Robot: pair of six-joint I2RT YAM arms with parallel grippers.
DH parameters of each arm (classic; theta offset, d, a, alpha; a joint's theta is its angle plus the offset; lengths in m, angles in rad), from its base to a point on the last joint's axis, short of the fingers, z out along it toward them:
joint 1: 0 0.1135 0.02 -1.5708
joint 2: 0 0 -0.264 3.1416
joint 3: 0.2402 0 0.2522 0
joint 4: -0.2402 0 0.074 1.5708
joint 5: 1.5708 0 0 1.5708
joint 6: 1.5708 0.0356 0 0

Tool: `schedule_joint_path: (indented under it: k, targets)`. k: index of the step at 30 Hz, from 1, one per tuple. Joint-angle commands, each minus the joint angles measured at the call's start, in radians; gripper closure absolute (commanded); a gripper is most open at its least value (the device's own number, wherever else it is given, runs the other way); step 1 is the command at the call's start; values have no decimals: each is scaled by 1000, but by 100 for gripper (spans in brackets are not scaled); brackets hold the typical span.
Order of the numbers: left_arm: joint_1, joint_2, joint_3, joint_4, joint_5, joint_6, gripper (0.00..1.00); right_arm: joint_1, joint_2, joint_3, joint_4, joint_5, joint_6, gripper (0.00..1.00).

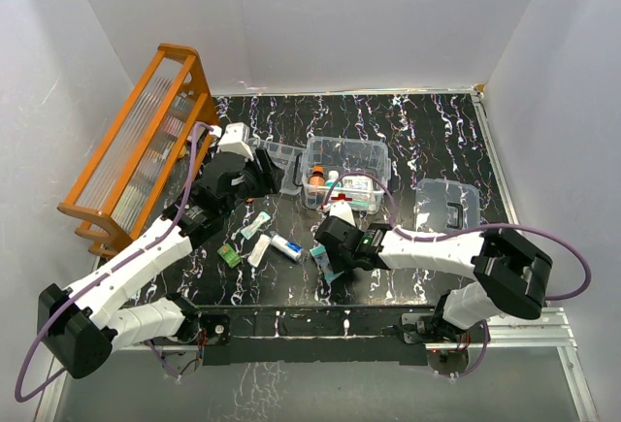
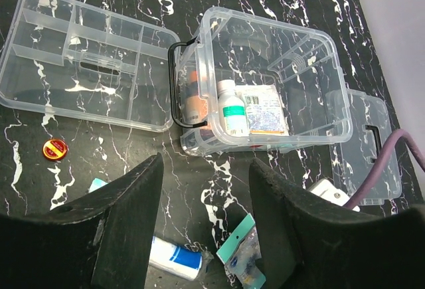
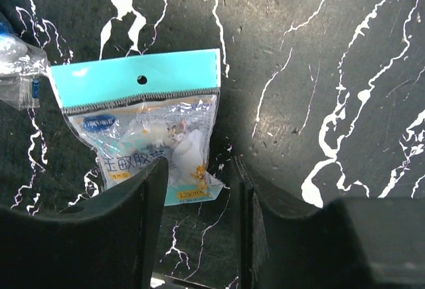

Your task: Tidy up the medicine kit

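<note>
The medicine kit (image 1: 383,150) is standing open near the middle of the black marbled tabletop (image 1: 437,126). Its clear lid (image 1: 448,211) is lying flat just to its right, dark handle facing up. Inside the box a white bottle (image 2: 232,111) with a green label is being flanked by a brown bottle (image 2: 195,103) on one side and a flat printed sachet (image 2: 267,111) on the other.

A shallow divided tray (image 2: 26,0) is lying just beside the kit's left end, and an orange rack (image 1: 136,141) is leaning by the left wall.

The left hand (image 2: 206,169) is being held above the tabletop to the left of the kit. Its fingers are spread partway with nothing between them. A red cap (image 2: 54,148) is lying on the tabletop below the tray.

The right hand (image 3: 199,169) is being held low over a packet (image 3: 146,123) with a teal header, which is lying flat in front of the kit. This hand is also spread, and the packet's lower corner is being framed by the gap between the fingers. One finger (image 3: 119,229) is covering part of the packet's lower edge. Whether the packet is being touched cannot be told.

A white tube (image 1: 286,245) with a blue label is lying near the packet, to its left. A small green item (image 1: 229,255) is lying further left, near the left arm.
</note>
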Motion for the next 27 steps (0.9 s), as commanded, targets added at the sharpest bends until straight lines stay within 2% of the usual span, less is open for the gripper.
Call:
schedule_joint_path:
  k: [1, 7, 14, 22, 27]
  targets:
    - [7, 8, 20, 8, 6, -18, 47, 5, 32, 36, 47, 60, 4, 61]
    - [9, 24, 26, 11, 22, -29, 46, 5, 68, 8, 76, 64, 10, 64]
    - [10, 28, 16, 17, 32, -40, 44, 5, 48, -12, 87, 74, 31, 87]
    - [10, 35, 14, 26, 39, -44, 43, 5, -139, -26, 106, 149, 42, 98]
    - [11, 21, 18, 23, -4, -29, 43, 5, -276, -18, 106, 165, 31, 99]
